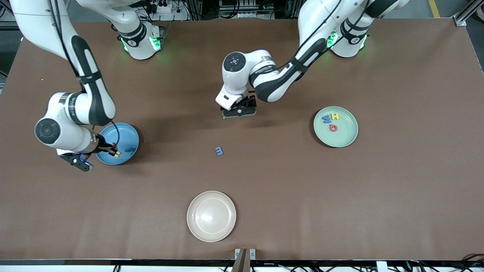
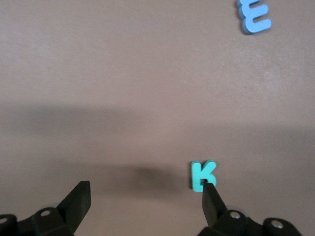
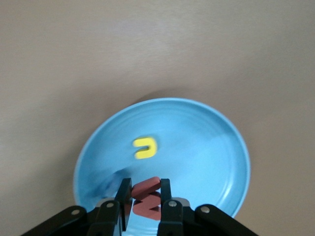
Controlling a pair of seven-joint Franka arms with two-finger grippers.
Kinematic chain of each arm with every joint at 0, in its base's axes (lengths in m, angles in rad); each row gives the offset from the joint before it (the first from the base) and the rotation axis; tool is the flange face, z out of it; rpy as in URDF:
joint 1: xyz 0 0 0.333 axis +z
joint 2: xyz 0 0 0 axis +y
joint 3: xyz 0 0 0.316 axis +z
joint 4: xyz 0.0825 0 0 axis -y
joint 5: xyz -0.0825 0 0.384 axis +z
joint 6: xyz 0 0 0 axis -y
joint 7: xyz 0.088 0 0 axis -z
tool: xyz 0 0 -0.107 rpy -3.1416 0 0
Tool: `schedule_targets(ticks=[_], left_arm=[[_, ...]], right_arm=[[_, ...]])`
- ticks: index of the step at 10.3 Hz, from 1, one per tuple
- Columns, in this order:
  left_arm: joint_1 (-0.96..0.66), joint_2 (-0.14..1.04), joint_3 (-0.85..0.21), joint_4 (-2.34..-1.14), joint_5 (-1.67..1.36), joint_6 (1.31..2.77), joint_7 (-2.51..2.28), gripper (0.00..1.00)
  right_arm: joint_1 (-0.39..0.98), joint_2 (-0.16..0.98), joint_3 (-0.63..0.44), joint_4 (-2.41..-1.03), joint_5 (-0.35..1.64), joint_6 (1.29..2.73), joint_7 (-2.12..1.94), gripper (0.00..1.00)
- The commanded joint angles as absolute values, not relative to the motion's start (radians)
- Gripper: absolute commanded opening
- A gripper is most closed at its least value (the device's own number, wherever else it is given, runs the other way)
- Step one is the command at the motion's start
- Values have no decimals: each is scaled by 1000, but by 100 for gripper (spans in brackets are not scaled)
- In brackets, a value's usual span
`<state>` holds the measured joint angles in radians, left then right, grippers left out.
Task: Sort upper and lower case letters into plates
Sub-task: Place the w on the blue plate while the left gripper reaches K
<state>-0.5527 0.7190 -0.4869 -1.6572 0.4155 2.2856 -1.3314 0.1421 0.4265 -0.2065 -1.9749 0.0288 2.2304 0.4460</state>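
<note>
My right gripper (image 3: 145, 189) is opening to let go of a red letter (image 3: 148, 195) and hangs low over the blue plate (image 3: 206, 142). A yellow letter (image 3: 145, 148) lies in that plate. In the front view this gripper (image 1: 109, 148) is over the blue plate (image 1: 128, 136) at the right arm's end. My left gripper (image 2: 146, 189) is open, low over mid-table (image 1: 239, 109). A teal K (image 2: 203, 175) lies flat at one fingertip (image 2: 211, 196). A blue letter m (image 1: 219, 151) lies nearer the camera, seen too in the left wrist view (image 2: 253, 17). The mint green plate (image 1: 344, 134) holds three letters.
A beige plate (image 1: 211, 215) stands near the table's front edge. In the mint plate lie a blue M (image 1: 326, 119), a yellow H (image 1: 334, 116) and a red round letter (image 1: 333, 128). Bare brown tabletop lies between the plates.
</note>
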Motion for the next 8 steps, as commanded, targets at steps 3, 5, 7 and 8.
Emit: schedule_targets(ticks=[3, 5, 7, 8], left_arm=[[-731, 839, -342, -1456, 448, 2330, -1420, 100], [-813, 856, -267, -1459, 449, 2377, -1492, 100], [-848, 893, -250, -1460, 451, 2390, -1548, 87], [-847, 893, -250, -1460, 449, 2390, -1555, 80]], right_arm=[[146, 443, -190, -1971, 9, 2226, 442, 100], [147, 443, -189, -1970, 14, 2227, 452, 100], [164, 443, -186, -1965, 31, 2230, 462, 100], [166, 443, -186, -1962, 47, 2230, 462, 100]])
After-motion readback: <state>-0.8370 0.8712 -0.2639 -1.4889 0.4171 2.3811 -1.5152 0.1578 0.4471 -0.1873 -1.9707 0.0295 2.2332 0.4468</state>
